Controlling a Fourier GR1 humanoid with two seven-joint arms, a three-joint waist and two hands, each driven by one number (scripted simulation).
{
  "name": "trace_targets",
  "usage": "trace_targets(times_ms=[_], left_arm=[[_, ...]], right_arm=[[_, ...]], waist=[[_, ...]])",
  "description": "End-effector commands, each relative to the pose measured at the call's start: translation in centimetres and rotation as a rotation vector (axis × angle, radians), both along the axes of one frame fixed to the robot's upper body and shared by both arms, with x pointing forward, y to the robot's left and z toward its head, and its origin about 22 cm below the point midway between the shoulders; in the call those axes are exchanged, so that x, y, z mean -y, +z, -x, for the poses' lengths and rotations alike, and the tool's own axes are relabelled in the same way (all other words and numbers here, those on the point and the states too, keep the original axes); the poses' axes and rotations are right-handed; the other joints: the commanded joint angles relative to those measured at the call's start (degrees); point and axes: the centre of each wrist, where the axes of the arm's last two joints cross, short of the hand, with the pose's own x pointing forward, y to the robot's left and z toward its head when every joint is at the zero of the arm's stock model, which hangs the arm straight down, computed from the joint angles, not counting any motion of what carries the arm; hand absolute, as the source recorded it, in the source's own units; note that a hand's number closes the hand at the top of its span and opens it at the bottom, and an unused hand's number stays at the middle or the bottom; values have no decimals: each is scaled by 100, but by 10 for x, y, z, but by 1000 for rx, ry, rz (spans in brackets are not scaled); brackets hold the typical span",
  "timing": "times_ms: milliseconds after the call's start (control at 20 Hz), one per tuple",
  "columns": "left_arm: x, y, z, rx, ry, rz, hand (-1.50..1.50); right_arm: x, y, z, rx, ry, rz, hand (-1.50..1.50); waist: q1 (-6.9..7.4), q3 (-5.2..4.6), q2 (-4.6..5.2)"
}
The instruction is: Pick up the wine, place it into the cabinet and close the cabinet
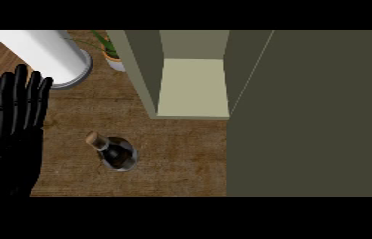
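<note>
you have nothing done yet. the wine (116, 152) stands upright on the counter (181, 154), just in front of the open cabinet (193, 88) and apart from it. the cabinet door (298, 115) stands open to the right of the wine. your left hand (22, 120) rests flat-fingered, holding nothing, well left of the wine. your right hand appears out of view. pickup, placing and closing all remain.
</note>
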Motion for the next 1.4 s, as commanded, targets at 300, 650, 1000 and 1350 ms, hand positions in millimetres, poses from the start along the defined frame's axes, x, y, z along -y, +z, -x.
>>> trace_targets(times_ms=[300, 650, 1000, 1350], left_arm=[[20, -34, -6, -232, -670, 216, -150], [-38, 1, 16, -345, -839, 286, -150], [-79, 58, 25, -390, -867, 305, -150], [-105, 79, 30, -410, -870, 324, -150]], right_arm=[[-21, -12, 17, -105, 268, -46, -150], [-19, 22, 65, -176, 333, -59, -150], [-23, 55, 109, -179, 330, -82, -150], [-26, 69, 121, -185, 358, -81, -150]], waist=[[-210, 77, 382], [-75, 90, 211], [-63, 96, 232], [-65, 95, 236]])
